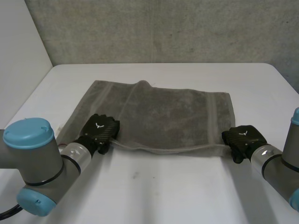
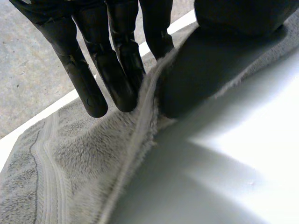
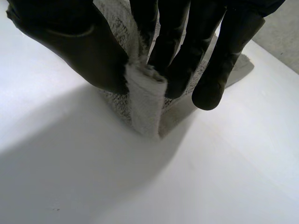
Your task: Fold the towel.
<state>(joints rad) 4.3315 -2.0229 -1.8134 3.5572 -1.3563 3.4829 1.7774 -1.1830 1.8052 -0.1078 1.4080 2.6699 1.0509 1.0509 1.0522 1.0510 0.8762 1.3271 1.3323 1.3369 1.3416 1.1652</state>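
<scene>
Left arm (image 1: 44,163): a thick grey cylindrical joint under a round light-blue cap (image 1: 27,132), narrowing to a polished silver collar (image 1: 77,153) at the wrist.
Left robot hand (image 1: 100,129): a boxy matt-black back with a woven sheen and a small white Y-shaped emblem; the left wrist view shows long, smooth black fingers (image 2: 79,70) with rounded tips and a broad, blunt thumb (image 2: 210,70).
Right arm (image 1: 282,168): a grey segment with a bright silver wrist ring (image 1: 265,154) and light-blue trim (image 1: 295,116).
Right robot hand (image 1: 244,136): the same black shell and white emblem; its dark digits (image 3: 224,56) are round-tipped, beside a thick, heavy opposing digit (image 3: 70,42).
</scene>
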